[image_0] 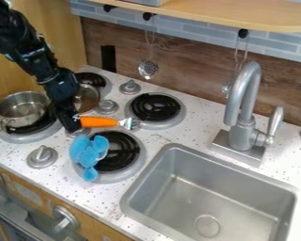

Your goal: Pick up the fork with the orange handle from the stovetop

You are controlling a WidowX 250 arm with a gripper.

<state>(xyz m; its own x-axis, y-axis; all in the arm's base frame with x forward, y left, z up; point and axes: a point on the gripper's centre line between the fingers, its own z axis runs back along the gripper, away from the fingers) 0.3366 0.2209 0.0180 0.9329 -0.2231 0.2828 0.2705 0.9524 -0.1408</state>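
Your gripper [70, 124] is at the left side of the stovetop [64, 173], low above the counter; you cannot tell from here whether it is spread, pressed together or pinching; the orange-handled utensil [98, 122] lies crosswise right at it, handle end against it, metal head pointing right, between the near middle burner [133, 153] and the far middle burner [155, 108]; just nearer to you, a light-blue lobed object [88, 152] overlaps the left part of the near middle burner; left of your gripper, a metal pot [21, 110] sits upright on the left burner [28, 134]; a round metal piece [87, 98] shows just behind the gripper, near the far left burner [93, 81]; to the right, you have the sink [203, 207], with the faucet [242, 127] at its far side; a slotted ladle [148, 69] hangs at the far wall.
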